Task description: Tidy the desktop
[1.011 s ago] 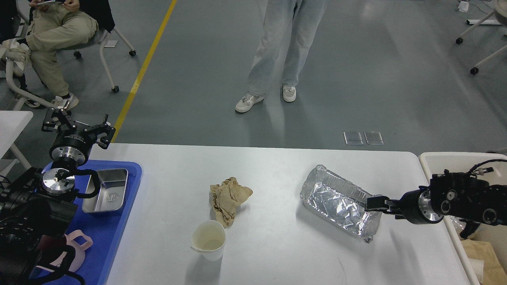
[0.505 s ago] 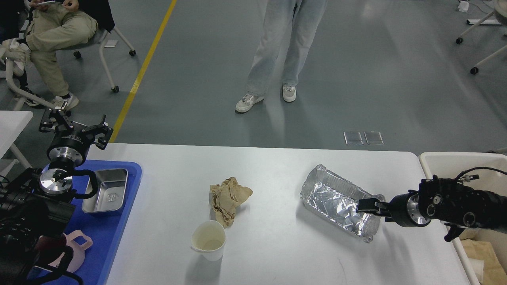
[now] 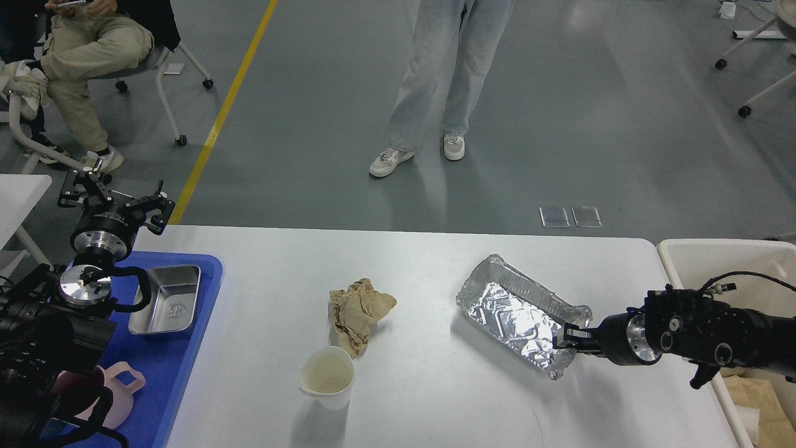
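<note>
Our right hand [image 3: 569,339] pinches the near rim of the crinkled, rectangular silver foil tray [image 3: 519,314], which sits empty on the smooth white worktop [image 3: 435,398]. Left of that hand lie a crumpled brown paper napkin [image 3: 359,313] and an empty cream paper cup [image 3: 327,376]. Our left hand [image 3: 112,196] gapes open.

The counter [image 3: 435,398] is a wide white slab with rounded corners — smooth and level. It spans much of the lower half of the view.

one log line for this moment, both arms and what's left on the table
right gripper: at foil tray near end, grip unclear | left gripper: open, idle over blue tray | desktop: crumpled paper, paper cup
</note>
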You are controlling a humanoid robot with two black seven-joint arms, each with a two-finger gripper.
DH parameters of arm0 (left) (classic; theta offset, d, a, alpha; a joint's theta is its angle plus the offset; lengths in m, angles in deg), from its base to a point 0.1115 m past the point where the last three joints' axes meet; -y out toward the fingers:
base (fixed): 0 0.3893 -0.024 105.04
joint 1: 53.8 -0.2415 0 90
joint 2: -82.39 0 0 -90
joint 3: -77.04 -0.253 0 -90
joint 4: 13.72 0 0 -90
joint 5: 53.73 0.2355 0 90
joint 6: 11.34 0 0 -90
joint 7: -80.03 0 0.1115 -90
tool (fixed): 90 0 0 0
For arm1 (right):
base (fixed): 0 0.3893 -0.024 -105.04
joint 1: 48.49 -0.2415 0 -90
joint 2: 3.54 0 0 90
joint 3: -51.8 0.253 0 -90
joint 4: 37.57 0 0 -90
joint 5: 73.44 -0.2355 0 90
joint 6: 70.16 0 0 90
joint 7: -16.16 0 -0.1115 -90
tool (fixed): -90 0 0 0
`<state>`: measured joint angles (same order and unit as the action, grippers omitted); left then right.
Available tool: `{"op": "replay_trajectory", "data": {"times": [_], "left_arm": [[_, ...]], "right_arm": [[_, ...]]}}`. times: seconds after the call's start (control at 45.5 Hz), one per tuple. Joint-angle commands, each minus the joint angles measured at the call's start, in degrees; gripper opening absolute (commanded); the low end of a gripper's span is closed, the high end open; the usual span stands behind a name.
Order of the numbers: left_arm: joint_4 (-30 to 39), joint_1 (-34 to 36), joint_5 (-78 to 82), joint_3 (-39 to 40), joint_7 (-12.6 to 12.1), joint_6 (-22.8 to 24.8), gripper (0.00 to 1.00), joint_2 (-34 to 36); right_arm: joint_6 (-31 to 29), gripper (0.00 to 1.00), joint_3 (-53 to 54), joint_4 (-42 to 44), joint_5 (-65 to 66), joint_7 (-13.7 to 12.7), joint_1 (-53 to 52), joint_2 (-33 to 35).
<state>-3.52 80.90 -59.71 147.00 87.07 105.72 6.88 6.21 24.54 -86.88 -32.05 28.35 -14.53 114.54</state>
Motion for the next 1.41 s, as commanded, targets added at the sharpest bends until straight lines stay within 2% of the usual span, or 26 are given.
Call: {"op": "replay_trajectory", "data": {"times": [0.0,0.264,0.461,0.637,0.923,1.054,1.252,1.384], "left_arm": [[0.0,0.0,0.0,0.0,0.0,0.0,0.97,0.0],[0.0,0.0,0.0,0.0,0.0,-0.1,0.97,-0.1],[0.0,0.0,0.0,0.0,0.0,0.0,0.97,0.0],[0.0,0.0,0.1,-0.2,0.0,0.1,0.97,0.0],[0.0,0.0,0.2,-0.3,0.1,1.3,0.97,-0.2],[0.0,0.0,0.3,-0.3,0.0,2.1,0.97,0.1],[0.0,-0.1,1.2,-0.3,-0.4,2.8,0.97,2.2],[0.0,-0.8,1.4,-0.2,0.4,5.9,0.97,2.7]], "right_arm": [[-0.8,0.0,-1.5,0.0,-0.1,-0.7,-0.1,0.0],[-1.2,0.0,-2.2,-0.1,-0.2,-0.1,-0.4,0.5],[-4.6,0.0,-1.5,-1.0,-0.2,0.4,-2.2,2.8],[-8.5,0.0,-1.4,-5.3,-0.3,2.7,-9.5,6.7],[-15.1,0.0,0.0,-7.6,-1.3,4.1,-19.4,10.4],[-16.3,0.0,2.3,-7.6,-2.4,5.2,-19.5,10.9],[-16.5,0.0,3.8,-7.8,-3.4,5.6,-18.4,11.8],[-16.5,0.0,3.9,-7.8,-3.4,5.7,-18.4,12.3]]}}
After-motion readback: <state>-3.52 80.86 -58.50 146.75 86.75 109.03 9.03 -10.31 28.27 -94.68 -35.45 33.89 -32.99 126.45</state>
